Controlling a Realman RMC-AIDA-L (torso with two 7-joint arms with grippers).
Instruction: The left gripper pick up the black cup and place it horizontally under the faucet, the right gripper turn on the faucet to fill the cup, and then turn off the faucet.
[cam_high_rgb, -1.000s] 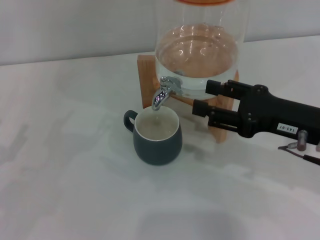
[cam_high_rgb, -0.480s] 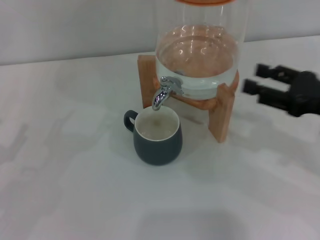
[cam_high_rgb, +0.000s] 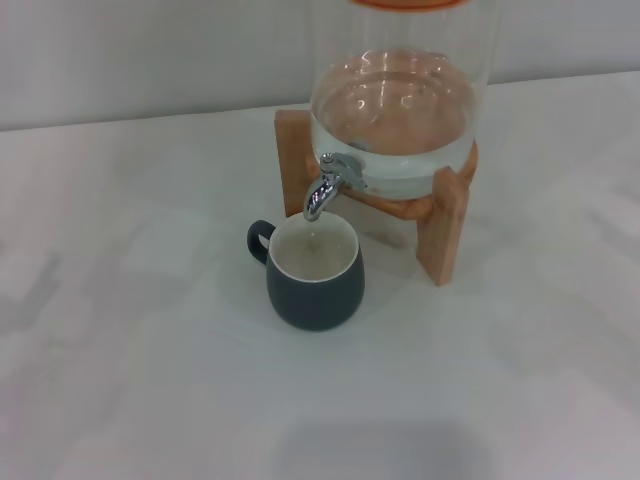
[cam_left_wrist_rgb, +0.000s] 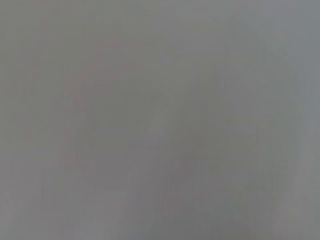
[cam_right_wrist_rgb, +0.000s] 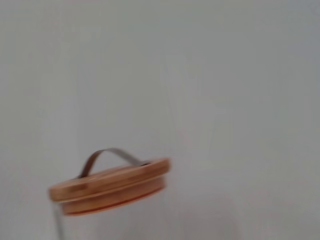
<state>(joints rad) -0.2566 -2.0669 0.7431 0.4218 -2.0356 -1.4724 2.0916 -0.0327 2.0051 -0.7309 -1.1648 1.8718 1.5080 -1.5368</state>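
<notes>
Squat dark charcoal-grey mug, the black cup (cam_high_rgb: 314, 274), stands upright on the white worktop (cam_high_rgb: 140, 330), roughly mid-worktop, a bit toward the far edge. Cream-white inside visible, small loop handle points to the robot's left. Inside looks pale; water level cannot be told.

Small shiny chrome faucet (cam_high_rgb: 326, 184) sits directly above the cup's mouth, spout curving down toward the far part of the rim, not touching it. No stream visible.

Faucet is fitted to the clear glass water dispenser (cam_high_rgb: 400, 110), partly filled with water, resting on a light wooden stand (cam_high_rgb: 441, 235) just behind and to the right of the cup, near the worktop's far edge.

Right wrist view shows the dispenser's round wooden lid (cam_right_wrist_rgb: 111, 185) with a thin metal handle arching over it, against a plain pale wall.

Left wrist view is plain grey, nothing readable.

Neither the left gripper nor the right gripper appears in any view; finger state cannot be told for either.
</notes>
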